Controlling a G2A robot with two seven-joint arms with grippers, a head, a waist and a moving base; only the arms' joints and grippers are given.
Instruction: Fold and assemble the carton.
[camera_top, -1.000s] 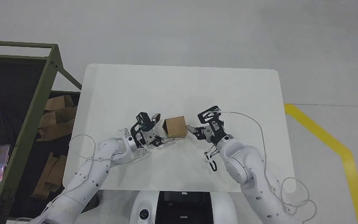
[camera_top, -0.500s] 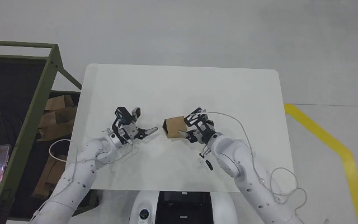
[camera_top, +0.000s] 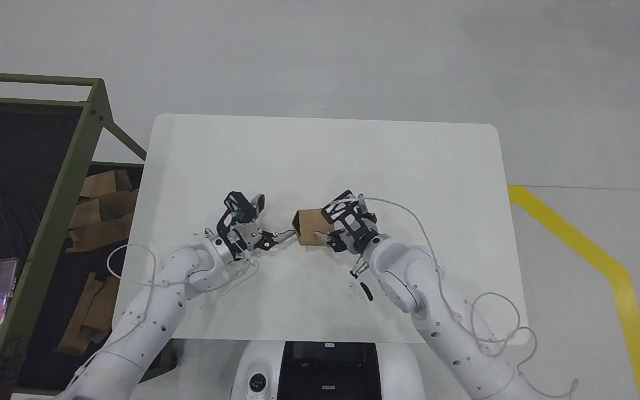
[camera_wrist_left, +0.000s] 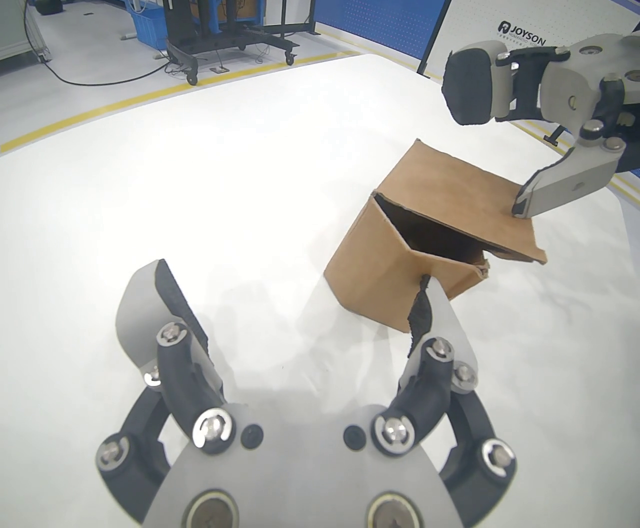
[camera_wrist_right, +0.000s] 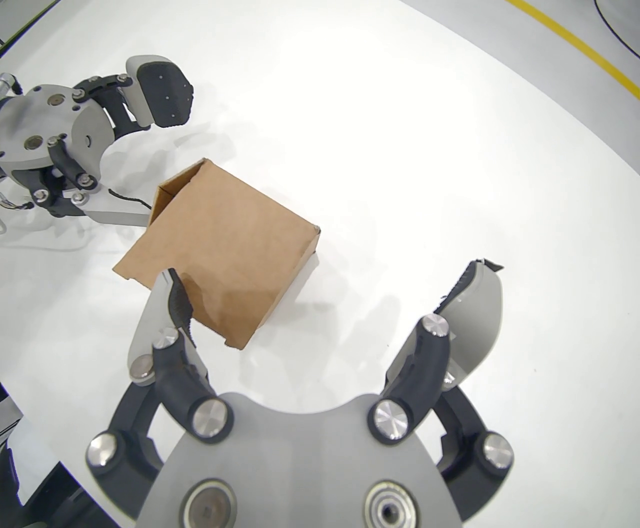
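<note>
Closest in, the left gripper (camera_wrist_left: 295, 280) sits low over the table (camera_top: 420, 170), jaws spread wide and holding nothing. One fingertip (camera_wrist_left: 435, 310) touches the lower edge of the carton's open mouth, and the other hangs over bare table.

Just beyond it is the carton (camera_wrist_left: 372, 272), right in the middle of the table. It lies on its side, brown and squared up, with the open end facing the left gripper. The top panel juts out past the mouth like a loose flap, and the inside is dark. The end toward the right arm looks closed, though I can't be sure.

The right gripper (camera_wrist_right: 325, 274) comes in from the other side, also splayed and gripping nothing. One fingertip (camera_wrist_right: 162, 295) rests flat on the top panel near its edge, while the other is off to the side, clear of the box.

By my read, the body is formed and the step in hand is closing that open end. The next move calls for bracing: the right fingertip has to pin the box down, because a light carton will likely skate on this smooth top. Then the left can push the flaps inward, and the overhanging panel folds down last.

Past the table's left edge, a green-framed cart (camera_top: 60, 130) holds brown flats (camera_top: 100, 215).
</note>
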